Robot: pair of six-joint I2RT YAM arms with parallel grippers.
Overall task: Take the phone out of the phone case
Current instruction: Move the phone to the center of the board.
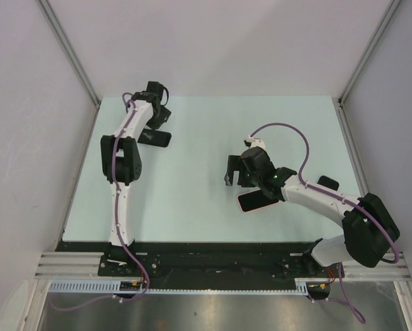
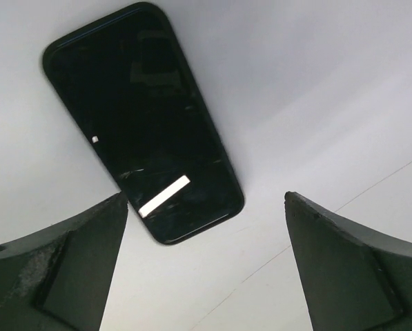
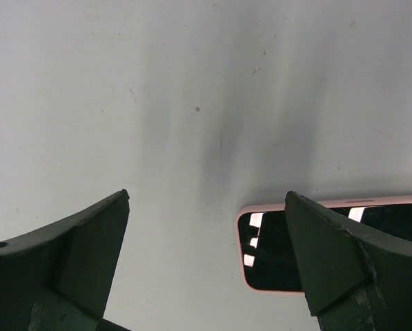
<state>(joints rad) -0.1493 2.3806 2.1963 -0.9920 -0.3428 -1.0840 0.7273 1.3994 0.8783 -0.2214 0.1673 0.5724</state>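
A black phone [image 1: 156,138] [image 2: 140,124] lies flat, face up, at the table's far left, with no pink around it. My left gripper [image 1: 154,124] [image 2: 206,196] hovers just short of the phone's near end, open and holding nothing. A pink phone case [image 1: 257,201] [image 3: 264,205] lies flat right of centre; a glossy black face shows inside its rim, and I cannot tell whether that is a screen or the case's lining. My right gripper [image 1: 239,181] [image 3: 206,194] hangs open above the case's left end, and its right finger [image 3: 337,262] hides part of the case.
The pale table [image 1: 192,179] is walled by white panels on the left, back and right. Both arm bases sit on a black rail [image 1: 206,258] at the near edge. A purple cable [image 1: 288,131] loops above the right arm.
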